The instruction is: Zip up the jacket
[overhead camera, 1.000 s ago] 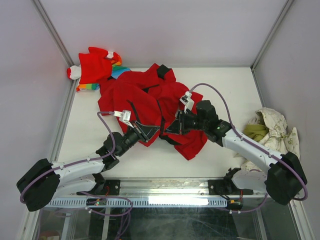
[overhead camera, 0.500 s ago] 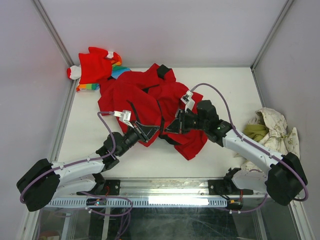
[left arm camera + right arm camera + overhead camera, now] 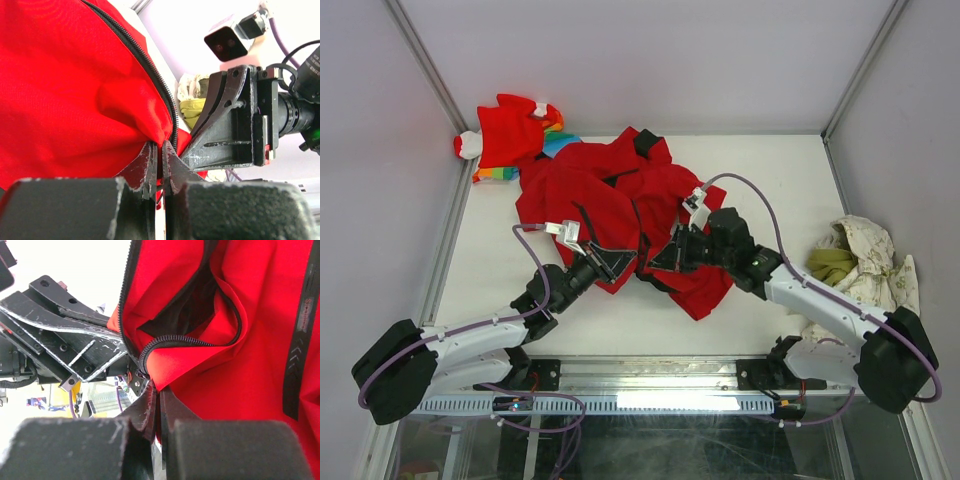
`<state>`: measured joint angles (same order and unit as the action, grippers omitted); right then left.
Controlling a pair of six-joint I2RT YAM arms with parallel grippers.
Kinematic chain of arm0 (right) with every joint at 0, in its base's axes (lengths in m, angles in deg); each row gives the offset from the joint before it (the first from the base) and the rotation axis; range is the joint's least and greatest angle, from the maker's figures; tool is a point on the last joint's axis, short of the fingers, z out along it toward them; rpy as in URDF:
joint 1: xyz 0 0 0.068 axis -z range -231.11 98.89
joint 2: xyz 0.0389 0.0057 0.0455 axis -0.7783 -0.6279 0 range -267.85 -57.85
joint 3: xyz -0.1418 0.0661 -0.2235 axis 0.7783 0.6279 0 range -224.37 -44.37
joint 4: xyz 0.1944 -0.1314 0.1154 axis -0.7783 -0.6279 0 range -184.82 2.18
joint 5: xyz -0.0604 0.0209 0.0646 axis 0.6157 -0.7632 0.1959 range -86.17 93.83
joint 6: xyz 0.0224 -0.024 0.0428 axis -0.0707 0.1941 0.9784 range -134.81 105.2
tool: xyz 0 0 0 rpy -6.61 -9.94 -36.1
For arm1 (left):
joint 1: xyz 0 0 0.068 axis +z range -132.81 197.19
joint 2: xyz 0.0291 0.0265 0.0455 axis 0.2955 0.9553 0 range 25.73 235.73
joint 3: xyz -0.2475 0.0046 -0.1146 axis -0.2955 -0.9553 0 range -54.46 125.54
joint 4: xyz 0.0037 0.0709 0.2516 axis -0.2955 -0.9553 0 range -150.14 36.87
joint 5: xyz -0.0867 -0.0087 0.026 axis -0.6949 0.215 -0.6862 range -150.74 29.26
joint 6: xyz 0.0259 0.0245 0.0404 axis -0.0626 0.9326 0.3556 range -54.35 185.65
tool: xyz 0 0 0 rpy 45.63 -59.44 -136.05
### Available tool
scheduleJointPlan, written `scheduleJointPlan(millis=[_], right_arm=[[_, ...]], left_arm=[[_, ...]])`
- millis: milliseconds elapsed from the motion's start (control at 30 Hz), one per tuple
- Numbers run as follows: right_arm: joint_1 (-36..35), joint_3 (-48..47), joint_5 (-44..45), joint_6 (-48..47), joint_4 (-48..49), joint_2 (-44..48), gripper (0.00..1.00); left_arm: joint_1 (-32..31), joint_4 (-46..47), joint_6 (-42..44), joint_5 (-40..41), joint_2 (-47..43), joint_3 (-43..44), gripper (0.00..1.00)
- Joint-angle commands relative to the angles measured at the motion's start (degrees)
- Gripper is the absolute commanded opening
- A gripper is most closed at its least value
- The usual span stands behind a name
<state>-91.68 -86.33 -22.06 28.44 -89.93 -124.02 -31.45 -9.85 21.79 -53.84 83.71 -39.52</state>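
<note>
The bright red jacket [image 3: 610, 195] lies crumpled in the middle of the white table, front open, black lining showing. My left gripper [image 3: 628, 258] is shut on the bottom corner of one front panel, right beside its dark zipper teeth [image 3: 150, 67]. My right gripper [image 3: 655, 262] faces it, almost touching, and is shut on the bottom corner of the other panel [image 3: 200, 365], beside its zipper end [image 3: 145, 357]. Both hold the hem well above the table. The zipper slider is hard to make out.
A smaller red garment with rainbow stripes [image 3: 510, 135] lies at the back left corner, touching the jacket. A cream and olive-green cloth [image 3: 855, 260] is bunched at the right edge. Grey walls enclose the table on three sides.
The right arm has turned slightly with its jacket corner. The left arm and the jacket's bulk have hardly moved.
</note>
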Motion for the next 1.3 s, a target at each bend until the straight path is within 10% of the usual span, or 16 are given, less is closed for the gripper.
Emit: scheduleJointPlan(millis=[0, 1267], right_arm=[[-1.3, 0.6, 4.0, 3.4, 3.4, 2.4, 0.00], [-4.0, 2.5, 11.5, 9.1, 7.0, 2.1, 0.00]], left_arm=[[0.3, 3.1, 1.8, 2.3, -0.4, 1.1, 0.00], [-0.8, 3.2, 3.8, 3.4, -0.1, 2.6, 0.00]])
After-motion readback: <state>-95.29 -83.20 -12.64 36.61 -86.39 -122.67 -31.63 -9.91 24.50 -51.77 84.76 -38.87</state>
